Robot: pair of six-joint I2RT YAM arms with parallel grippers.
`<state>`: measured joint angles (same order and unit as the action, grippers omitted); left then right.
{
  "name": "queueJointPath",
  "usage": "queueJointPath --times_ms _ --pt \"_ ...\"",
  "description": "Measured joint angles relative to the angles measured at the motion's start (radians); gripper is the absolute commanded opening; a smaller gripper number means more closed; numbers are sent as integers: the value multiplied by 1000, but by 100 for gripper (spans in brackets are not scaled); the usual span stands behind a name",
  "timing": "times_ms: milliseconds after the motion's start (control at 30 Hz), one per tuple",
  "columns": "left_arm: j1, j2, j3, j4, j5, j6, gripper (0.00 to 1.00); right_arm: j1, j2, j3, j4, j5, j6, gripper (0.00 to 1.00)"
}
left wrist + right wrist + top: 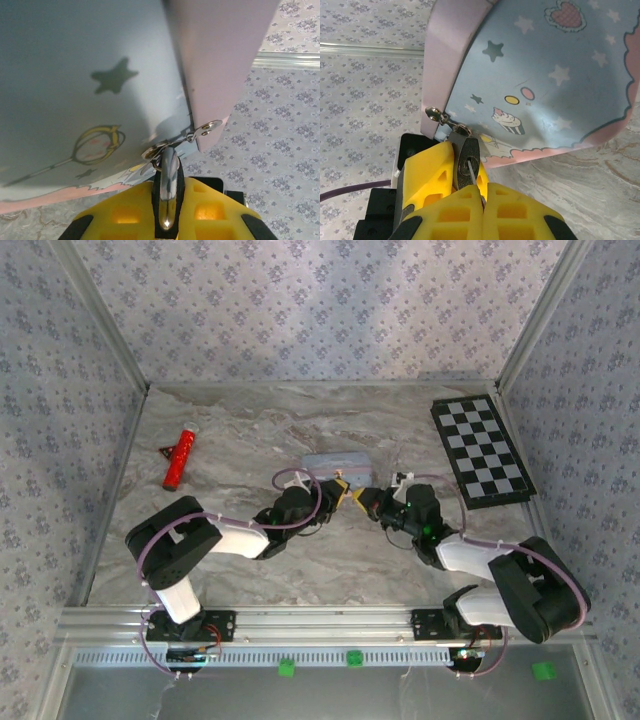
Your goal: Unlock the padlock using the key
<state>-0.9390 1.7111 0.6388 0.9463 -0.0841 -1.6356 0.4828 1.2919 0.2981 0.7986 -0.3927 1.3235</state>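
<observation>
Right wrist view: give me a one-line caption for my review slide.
Right gripper holds the key at the dark padlock hanging from the pale blue tin.

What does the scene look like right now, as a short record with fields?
left gripper: shut on padlock
right gripper: shut on key
padlock: dark, at the tin hasp
key: thin blade, tip at the padlock's end, depth unclear
tin: pale blue, cartoon-printed, middle of table
elsewhere: red tube left, checkerboard right
</observation>
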Motion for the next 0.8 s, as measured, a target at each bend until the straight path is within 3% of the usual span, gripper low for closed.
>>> queueJointPath --times_ms 200,800 --pt "0 0 0 -8 18 22 0 -60 20 13 -13 -116 -49 0" --pt "0 0 38 -83 40 69 0 -128 69 42 -23 -225 -68 0"
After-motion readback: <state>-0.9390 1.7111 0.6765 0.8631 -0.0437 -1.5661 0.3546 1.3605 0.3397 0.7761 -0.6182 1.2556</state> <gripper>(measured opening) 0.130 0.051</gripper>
